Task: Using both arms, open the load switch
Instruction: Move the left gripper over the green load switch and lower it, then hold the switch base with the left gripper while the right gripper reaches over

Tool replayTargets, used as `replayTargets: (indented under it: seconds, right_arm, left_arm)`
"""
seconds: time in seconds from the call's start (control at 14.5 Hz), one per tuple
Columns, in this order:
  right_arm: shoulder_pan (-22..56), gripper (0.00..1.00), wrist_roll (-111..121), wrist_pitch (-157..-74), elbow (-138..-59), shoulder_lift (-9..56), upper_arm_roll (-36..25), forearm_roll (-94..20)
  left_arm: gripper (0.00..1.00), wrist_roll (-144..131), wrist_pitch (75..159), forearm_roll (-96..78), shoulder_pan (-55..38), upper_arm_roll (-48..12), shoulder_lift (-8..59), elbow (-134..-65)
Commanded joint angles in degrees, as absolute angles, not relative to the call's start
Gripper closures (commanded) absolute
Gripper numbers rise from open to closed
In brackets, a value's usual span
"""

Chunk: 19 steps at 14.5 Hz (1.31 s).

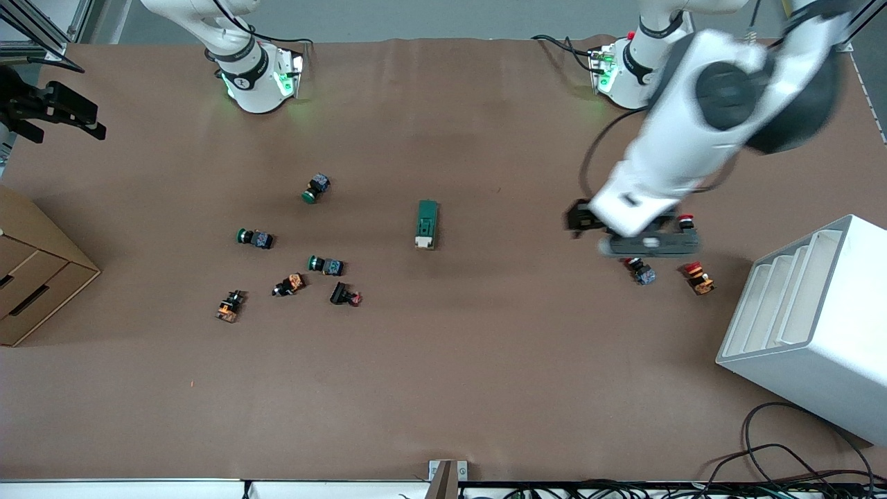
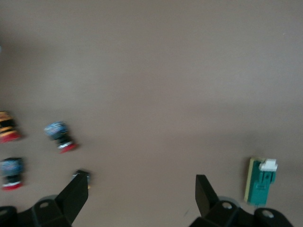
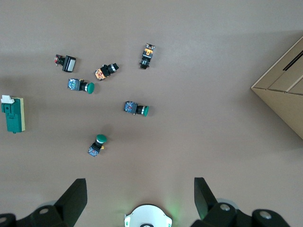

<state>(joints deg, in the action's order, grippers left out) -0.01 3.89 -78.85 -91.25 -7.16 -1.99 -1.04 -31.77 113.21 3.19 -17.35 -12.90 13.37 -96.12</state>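
Mid-table: load switch (image 1: 427,224) lengthwise, lever camera-ward.

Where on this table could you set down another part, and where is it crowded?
Free: the wide bare strip of table nearer the front camera than the load switch. Crowded: the green push buttons toward the right arm's end, and the red ones under the left gripper.

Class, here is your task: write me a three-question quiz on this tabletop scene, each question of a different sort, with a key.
1. True or false: the left end effector is shut on the load switch.
2. Which end of the table holds the white rack? A) the left arm's B) the right arm's
3. Fill in: the green-capped push buttons lie toward the ____ arm's end.

Key: 1 false, its fingers are open and the switch lies alone on the table; 2 A; 3 right.
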Motion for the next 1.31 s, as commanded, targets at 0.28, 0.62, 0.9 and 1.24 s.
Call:
replayTargets:
  seconds: [0.28, 0.62, 0.9, 1.24]
  right_arm:
    - [-1.23, 0.00, 4.13, -78.48, -89.91, -6.77, -1.49, -0.62]
    - [-4.39, 0.00, 4.66, -80.41, -89.30, 1.21, -1.49, -0.70]
    - [-5.10, 0.00, 4.05, -83.41, -89.38, 7.21, -1.49, 3.69]
    - [1.82, 0.00, -19.87, -82.36, -89.56, 7.21, -0.79, 3.34]
  left_arm:
    - [0.00, -53.23, 132.61, 13.50, -30.57, -12.48, 19.76, -104.50]
    - [0.01, -70.20, 139.48, 27.04, -39.62, -12.48, 27.76, -103.62]
    - [0.01, -81.96, 140.01, 40.30, -44.20, -12.48, 32.16, -103.54]
    - [0.01, -104.73, 142.82, 61.39, -49.30, -12.48, 37.69, -103.45]
